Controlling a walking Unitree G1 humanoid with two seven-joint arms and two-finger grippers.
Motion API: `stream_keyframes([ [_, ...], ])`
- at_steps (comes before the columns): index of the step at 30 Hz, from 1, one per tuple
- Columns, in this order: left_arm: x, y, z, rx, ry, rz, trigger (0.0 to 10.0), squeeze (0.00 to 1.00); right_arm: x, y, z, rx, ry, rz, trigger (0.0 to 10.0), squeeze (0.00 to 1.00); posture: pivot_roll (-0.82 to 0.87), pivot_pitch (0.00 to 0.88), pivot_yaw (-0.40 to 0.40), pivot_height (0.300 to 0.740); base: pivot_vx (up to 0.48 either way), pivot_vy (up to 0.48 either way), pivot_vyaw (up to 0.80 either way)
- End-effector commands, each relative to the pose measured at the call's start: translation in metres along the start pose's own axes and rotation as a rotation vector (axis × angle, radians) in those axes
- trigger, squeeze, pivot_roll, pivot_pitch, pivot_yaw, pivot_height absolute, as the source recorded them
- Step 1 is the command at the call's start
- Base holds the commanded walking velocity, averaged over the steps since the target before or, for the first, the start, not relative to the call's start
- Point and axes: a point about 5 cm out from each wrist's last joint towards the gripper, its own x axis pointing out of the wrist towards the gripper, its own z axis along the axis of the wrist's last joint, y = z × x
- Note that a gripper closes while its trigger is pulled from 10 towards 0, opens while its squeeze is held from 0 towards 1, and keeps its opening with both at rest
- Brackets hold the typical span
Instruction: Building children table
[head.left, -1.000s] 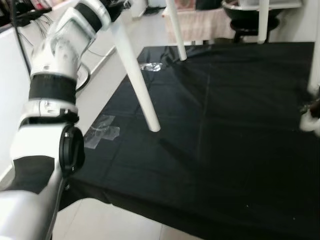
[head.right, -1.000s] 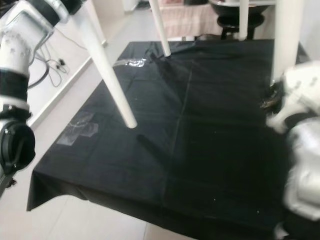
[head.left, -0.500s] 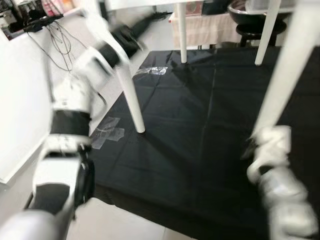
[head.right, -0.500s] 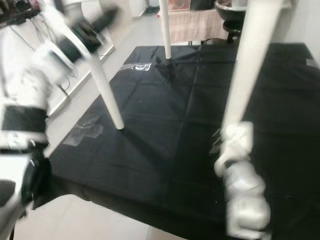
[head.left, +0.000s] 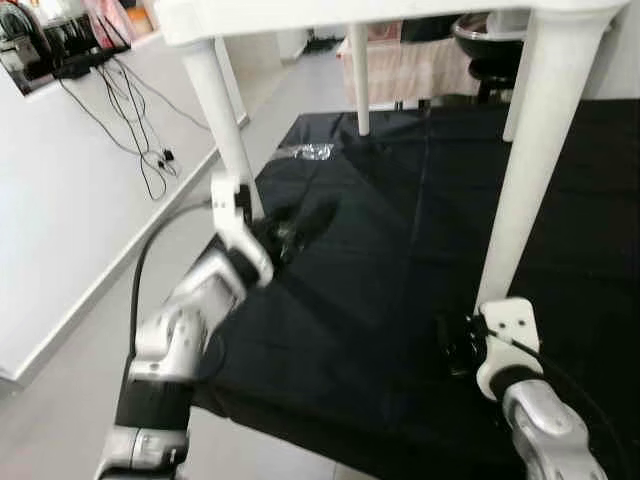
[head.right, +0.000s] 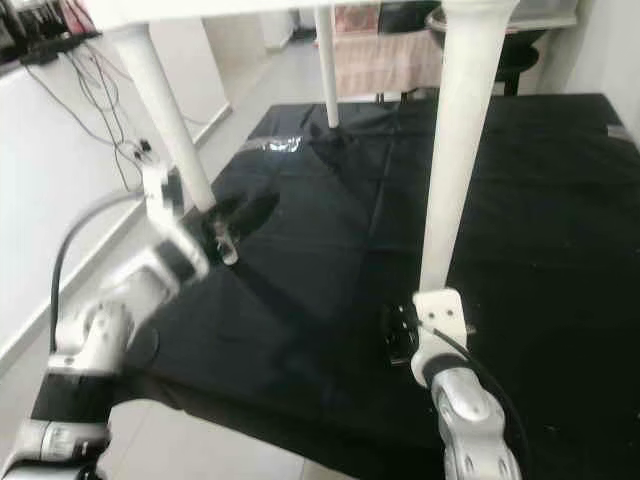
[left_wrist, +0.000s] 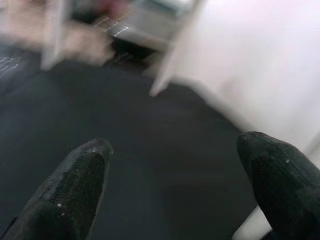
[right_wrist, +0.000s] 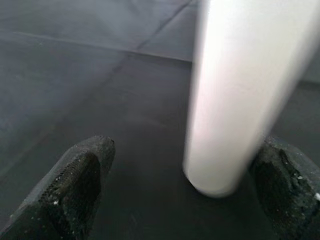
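Fingers of both grippers spread wide, holding nothing. White table (head.left: 400, 10) stands on black mat (head.left: 380, 300). Right gripper (right_wrist: 187, 195) low by front right leg (head.left: 535, 170). Left gripper (head.left: 300, 225) near front left leg (head.left: 220, 110), mat's left edge. Grip legs gently, no tipping.

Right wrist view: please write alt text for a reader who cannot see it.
A thick white table leg stands on a black floor sheet, seen close up between the right gripper's two black fingers, which are spread apart on either side of the leg. The leg sits nearer one finger, and its lower end looks slightly blurred.
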Motion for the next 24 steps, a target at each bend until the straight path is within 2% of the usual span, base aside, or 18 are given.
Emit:
stream_keyframes([
  [1, -0.011, 0.007, 0.0, 0.055, -0.023, 0.064, 10.0, 1.0, -0.006, -0.005, 0.007, 0.027, -0.065, -0.034, 10.0, 1.0, -0.18, 0.057, 0.128, 0.74, 0.0, 0.0, 0.0],
  [2, -0.011, 0.007, 0.0, 0.055, -0.023, 0.064, 10.0, 1.0, -0.006, -0.005, 0.007, 0.027, -0.065, -0.034, 10.0, 1.0, -0.18, 0.057, 0.128, 0.74, 0.0, 0.0, 0.0],
  [3, -0.021, 0.013, -0.009, 0.067, -0.007, 0.119, 10.0, 1.0, -0.01, -0.01, 0.014, 0.048, -0.125, -0.06, 10.0, 1.0, -0.19, 0.052, 0.112, 0.74, 0.0, 0.0, 0.0],
  [4, -0.029, 0.018, -0.018, 0.083, 0.007, 0.157, 10.0, 0.0, -0.013, -0.012, 0.024, 0.065, -0.189, -0.06, 10.0, 1.0, -0.2, 0.043, 0.102, 0.74, 0.0, 0.0, 0.0],
  [5, -0.036, 0.021, -0.024, 0.088, 0.015, 0.185, 10.0, 0.0, -0.015, -0.012, 0.033, 0.071, -0.24, -0.048, 10.0, 0.94, -0.21, 0.038, 0.096, 0.74, 0.0, 0.0, 0.0],
  [6, -0.042, 0.022, -0.03, 0.084, 0.024, 0.207, 10.0, 0.0, -0.017, -0.011, 0.039, 0.073, -0.28, -0.029, 10.0, 0.59, -0.21, 0.038, 0.095, 0.74, 0.0, 0.0, 0.0],
  [7, -0.048, 0.024, -0.037, 0.082, 0.037, 0.239, 10.0, 0.0, -0.018, -0.008, 0.042, 0.073, -0.296, -0.008, 10.0, 0.0, -0.21, 0.035, 0.085, 0.74, 0.0, 0.0, 0.0],
  [11, -0.058, 0.026, -0.047, 0.083, 0.055, 0.286, 10.0, 0.0, -0.019, -0.005, 0.041, 0.071, -0.298, 0.017, 10.0, 0.0, -0.21, 0.033, 0.074, 0.74, 0.0, 0.0, 0.0],
  [13, -0.072, 0.027, -0.064, 0.115, 0.114, 0.36, 10.0, 0.0, -0.011, 0.001, 0.03, 0.065, -0.252, 0.035, 10.0, 0.0, -0.17, 0.027, 0.054, 0.74, 0.0, 0.0, 0.0],
  [15, -0.072, 0.027, -0.064, 0.115, 0.114, 0.36, 10.0, 0.0, -0.011, 0.001, 0.03, 0.065, -0.252, 0.035, 10.0, 0.0, -0.17, 0.027, 0.054, 0.74, 0.0, 0.0, 0.0],
  [17, -0.075, 0.025, -0.072, 0.139, 0.137, 0.397, 10.0, 0.0, -0.004, 0.002, 0.025, 0.051, -0.231, 0.043, 10.0, 0.0, -0.16, 0.025, 0.046, 0.74, 0.0, 0.467, 0.0],
  [19, -0.075, 0.025, -0.072, 0.139, 0.137, 0.397, 10.0, 0.0, -0.004, 0.002, 0.025, 0.051, -0.231, 0.043, 10.0, 0.0, -0.16, 0.025, 0.046, 0.74, 0.0, 0.469, 0.0],
  [21, -0.076, 0.024, -0.074, 0.15, 0.135, 0.414, 10.0, 0.0, 0.003, 0.002, 0.022, 0.032, -0.218, 0.044, 10.0, 0.0, -0.15, 0.024, 0.036, 0.74, 0.0, 0.469, 0.0],
  [23, -0.078, 0.025, -0.077, 0.163, 0.127, 0.438, 10.0, 0.0, 0.017, 0.005, 0.021, -0.003, -0.203, 0.052, 10.0, 0.0, -0.15, 0.016, 0.025, 0.74, 0.0, 0.469, 0.0],
  [24, -0.078, 0.025, -0.077, 0.163, 0.127, 0.438, 10.0, 0.0, 0.017, 0.005, 0.021, -0.003, -0.203, 0.052, 10.0, 0.0, -0.15, 0.016, 0.025, 0.74, 0.0, 0.469, 0.0],
])
